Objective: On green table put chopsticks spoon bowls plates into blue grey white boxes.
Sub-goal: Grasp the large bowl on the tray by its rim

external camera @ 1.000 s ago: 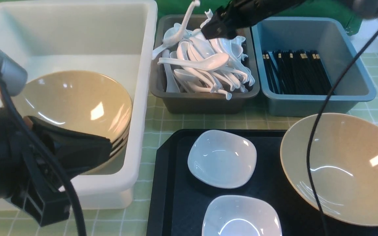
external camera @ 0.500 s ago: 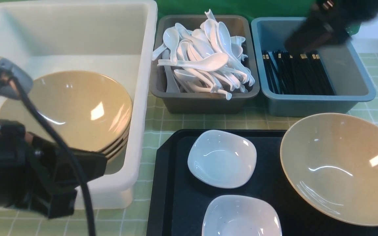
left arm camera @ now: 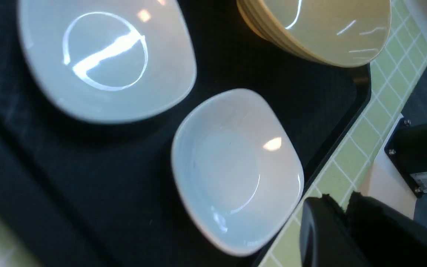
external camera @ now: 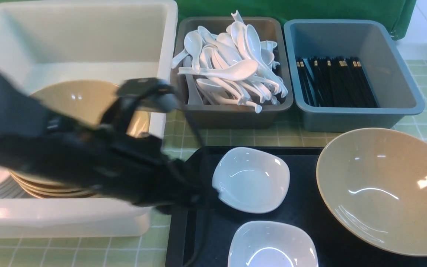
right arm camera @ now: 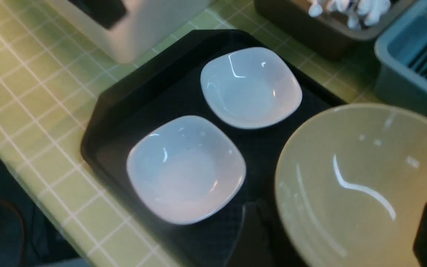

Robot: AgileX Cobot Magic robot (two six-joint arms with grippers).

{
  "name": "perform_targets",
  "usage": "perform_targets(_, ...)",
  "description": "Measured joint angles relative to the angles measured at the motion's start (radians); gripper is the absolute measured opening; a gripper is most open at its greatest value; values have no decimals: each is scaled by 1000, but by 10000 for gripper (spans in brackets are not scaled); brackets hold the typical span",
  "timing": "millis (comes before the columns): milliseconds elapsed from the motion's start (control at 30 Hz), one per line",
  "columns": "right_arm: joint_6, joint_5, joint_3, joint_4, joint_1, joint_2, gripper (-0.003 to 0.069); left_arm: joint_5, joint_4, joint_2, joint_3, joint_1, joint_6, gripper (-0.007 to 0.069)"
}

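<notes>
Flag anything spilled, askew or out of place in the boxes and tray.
The white soup spoons are heaped in a tangle in the grey plastic box; several handles poke over its rim at the left and front. The black chopsticks lie neatly in the blue box. Nothing looks spilled or broken.

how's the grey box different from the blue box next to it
The grey plastic box holds white spoons; the blue plastic box holds black chopsticks. The grey box is heaped above its rim, while the blue box's chopsticks lie flat and low. Both are open rectangular bins side by side on the green table.
</notes>
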Motion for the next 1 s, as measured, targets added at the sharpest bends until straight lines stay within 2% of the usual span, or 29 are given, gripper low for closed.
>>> perform_targets(33,59,17,35,-26,0,-54,526,-24,5,66,-51,-47,-2,134)
perform_targets(67,68,22,35,-32,0,-62,524,-24,8,75,-59,-54,-2,134)
perform_targets(167,183,117,73,-124,0,-139,422,-75,74,241,-225,-158,-63,274)
perform_targets(233,211,151,78,-150,0,-143,316,-80,123,355,-340,-193,-126,358)
perform_targets(300,226,153,80,-155,0,-138,146,-58,152,487,-505,-212,-206,456)
perform_targets(400,229,153,80,-159,0,-116,45,17,169,673,-711,-216,-286,527)
perform_targets(600,231,151,80,-161,0,-87,22,181,181,969,-1026,-216,-375,539)
perform_targets(667,231,151,80,-161,0,-87,22,225,175,1036,-1116,-216,-377,519)
perform_targets(733,241,151,80,-161,0,-87,22,259,165,1086,-1181,-216,-373,423)
perform_targets(767,248,151,80,-161,0,-87,22,269,165,1095,-1206,-216,-371,341)
perform_targets(800,248,151,80,-161,0,-87,22,270,165,1098,-1209,-216,-371,325)
perform_targets(867,249,151,80,-161,0,-87,22,279,173,1100,-1229,-213,-368,115)
perform_targets(1000,226,139,80,-161,0,-87,22,292,178,1094,-1233,-201,-361,15)
